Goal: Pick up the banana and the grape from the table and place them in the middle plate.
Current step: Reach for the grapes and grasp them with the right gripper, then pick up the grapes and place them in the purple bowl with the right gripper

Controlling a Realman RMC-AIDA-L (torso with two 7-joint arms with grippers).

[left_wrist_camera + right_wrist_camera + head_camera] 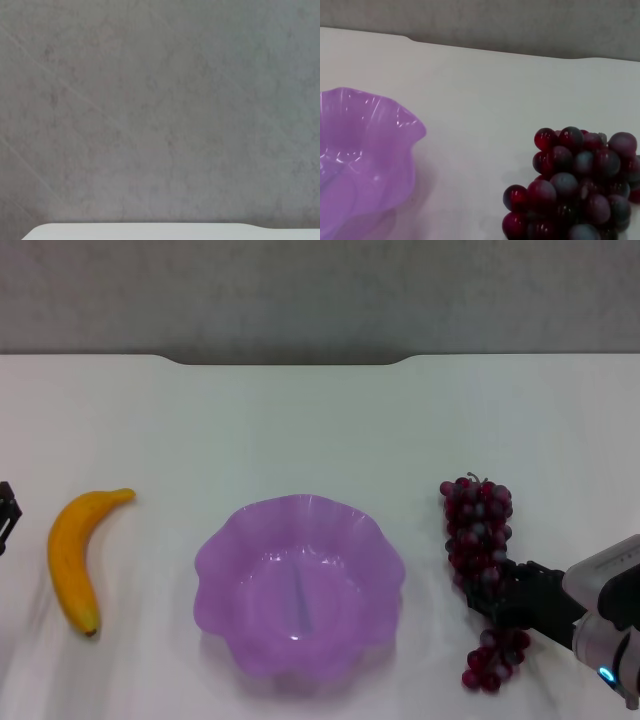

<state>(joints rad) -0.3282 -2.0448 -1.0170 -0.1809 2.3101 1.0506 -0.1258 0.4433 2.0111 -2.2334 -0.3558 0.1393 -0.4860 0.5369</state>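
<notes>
Now right gripper (pixel 497 598) around grape (pixel 478 530)

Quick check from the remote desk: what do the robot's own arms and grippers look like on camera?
The right gripper has black fingers on a black body, behind it a silver-grey wrist housing with a small blue light. Of the left gripper only a sliver of black hardware shows. No cables or markings visible.

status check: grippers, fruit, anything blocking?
Right gripper at the grape bunch, grip unclear. Left gripper parked at table edge. Banana untouched, middle plate empty, path clear.
</notes>
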